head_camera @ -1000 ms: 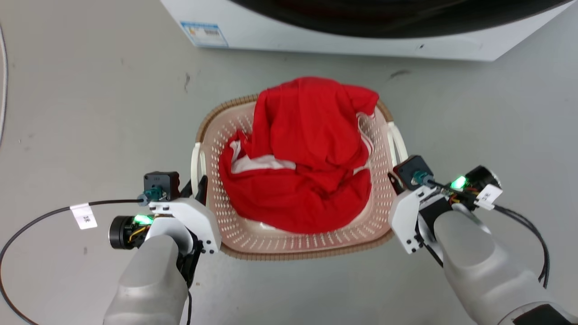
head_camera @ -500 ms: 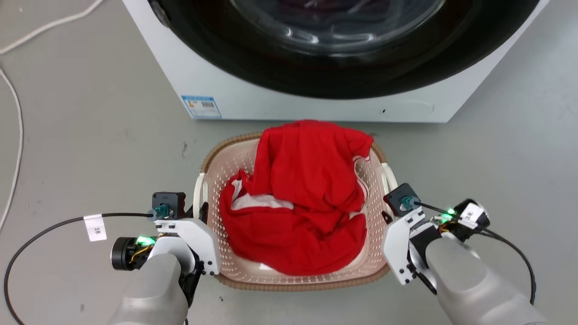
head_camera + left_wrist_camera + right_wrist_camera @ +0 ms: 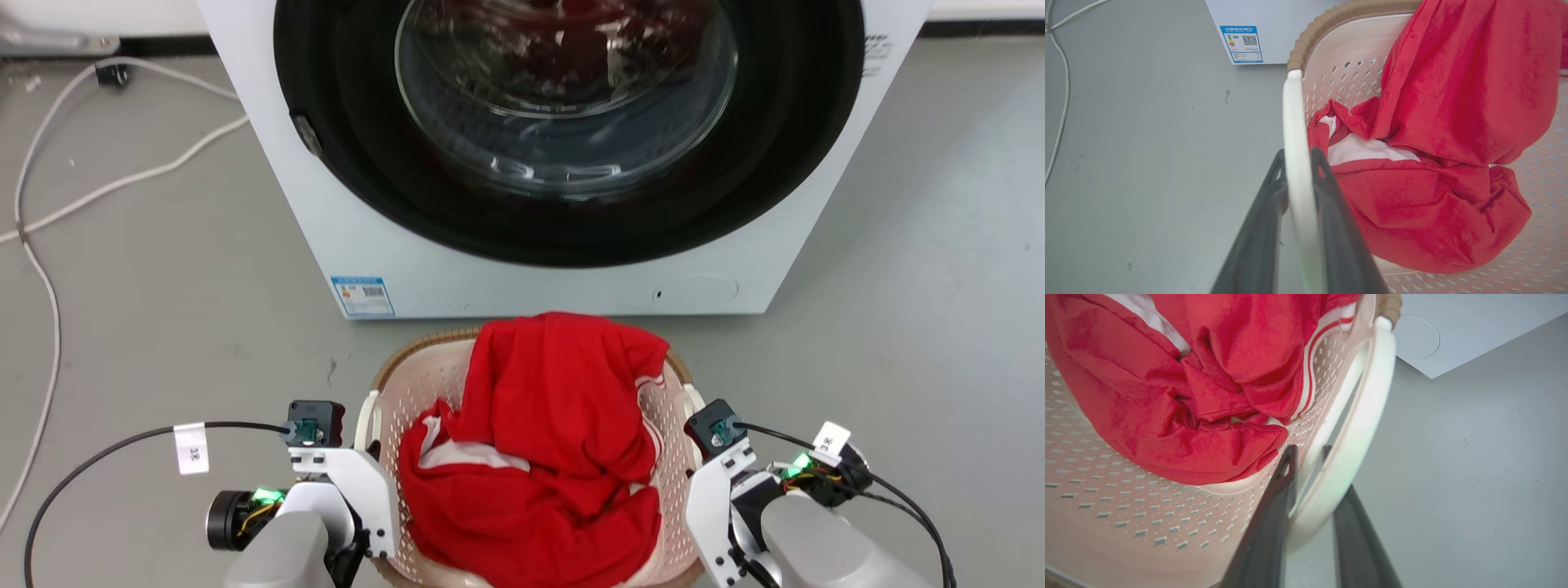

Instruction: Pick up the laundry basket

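The laundry basket (image 3: 420, 392) is pale pink with perforated walls and a brown woven rim, and sits at the bottom centre of the head view. A red garment (image 3: 539, 441) with white trim fills it. My left gripper (image 3: 1298, 157) is shut on the basket's white left handle (image 3: 1293, 114), one dark finger on each side. My right gripper (image 3: 1307, 451) is shut on the white right handle (image 3: 1372, 396) in the same way. In the head view both wrists flank the basket, the left gripper (image 3: 371, 447) at its left wall. The basket is lifted off the floor.
A white washing machine (image 3: 326, 229) with a round dark glass door (image 3: 563, 90) stands right behind the basket. White cables (image 3: 49, 204) trail over the grey floor at far left. Open floor lies left and right of the basket.
The head camera has moved, so the washing machine's door now shows and the basket sits lower in the picture. Both grippers stay on the handles. The basket's far rim now nearly meets the machine's base.
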